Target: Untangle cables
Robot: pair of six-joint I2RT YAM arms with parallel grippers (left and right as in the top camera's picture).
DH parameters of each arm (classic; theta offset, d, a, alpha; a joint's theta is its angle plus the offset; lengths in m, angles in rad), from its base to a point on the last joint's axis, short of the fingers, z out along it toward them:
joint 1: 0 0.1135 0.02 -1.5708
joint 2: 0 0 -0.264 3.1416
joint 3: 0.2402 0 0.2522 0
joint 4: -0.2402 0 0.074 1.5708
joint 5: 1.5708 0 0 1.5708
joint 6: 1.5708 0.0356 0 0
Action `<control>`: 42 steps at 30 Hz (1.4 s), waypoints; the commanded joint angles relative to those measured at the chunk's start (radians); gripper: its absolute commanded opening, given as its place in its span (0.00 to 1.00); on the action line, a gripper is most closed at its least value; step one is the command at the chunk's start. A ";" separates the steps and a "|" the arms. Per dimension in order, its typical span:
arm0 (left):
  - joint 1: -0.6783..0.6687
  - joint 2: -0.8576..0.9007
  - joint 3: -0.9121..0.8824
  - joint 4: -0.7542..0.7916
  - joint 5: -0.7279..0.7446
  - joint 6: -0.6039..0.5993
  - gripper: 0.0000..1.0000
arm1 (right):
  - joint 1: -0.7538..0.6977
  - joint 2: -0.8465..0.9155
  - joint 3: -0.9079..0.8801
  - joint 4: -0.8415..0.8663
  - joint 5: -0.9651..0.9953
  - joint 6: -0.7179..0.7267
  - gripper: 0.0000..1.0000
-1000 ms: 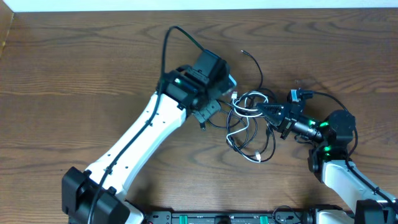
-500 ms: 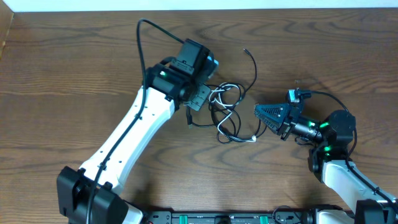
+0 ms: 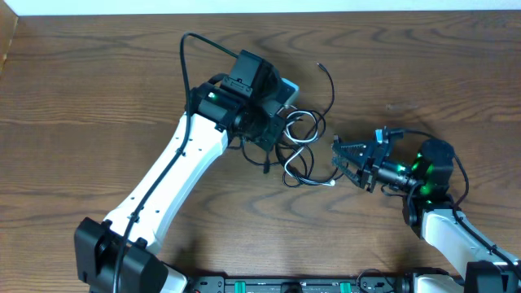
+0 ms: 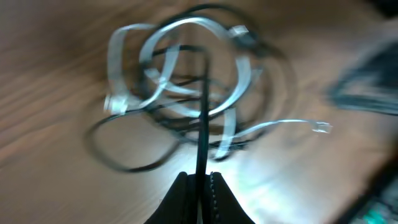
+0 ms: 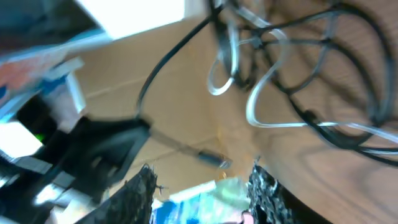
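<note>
Left pincer (image 4: 200, 182): clenched on a black cable (image 4: 201, 118), strand pinched at the fingertips and running straight ahead into the knot.
Just beyond the tips: cables (image 3: 303, 140) in overlapping loops, white cable (image 4: 189, 22) wound through the black, hanging above the table (image 3: 98, 81).
Past the knot, facing back: right pincer (image 3: 340, 155), released, jaws apart, nothing between, tips just beside the outermost loops without touching.
Judged: knot stretched along the line between pincers; left nearer and already attached; right needing a strand to draw outward.
</note>
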 commanded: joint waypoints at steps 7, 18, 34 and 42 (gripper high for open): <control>-0.098 0.011 -0.004 0.006 0.158 0.030 0.08 | -0.006 -0.001 0.005 -0.109 0.161 -0.131 0.47; -0.249 0.011 -0.004 0.079 0.158 0.037 0.08 | 0.030 0.000 0.005 -0.242 0.330 -0.226 0.63; -0.313 0.011 -0.004 0.116 -0.231 -0.081 0.30 | 0.063 0.000 0.005 -0.364 0.388 -0.274 0.63; -0.293 0.015 -0.004 0.078 -0.461 -0.206 0.60 | 0.063 0.000 0.005 -0.422 0.417 -0.275 0.63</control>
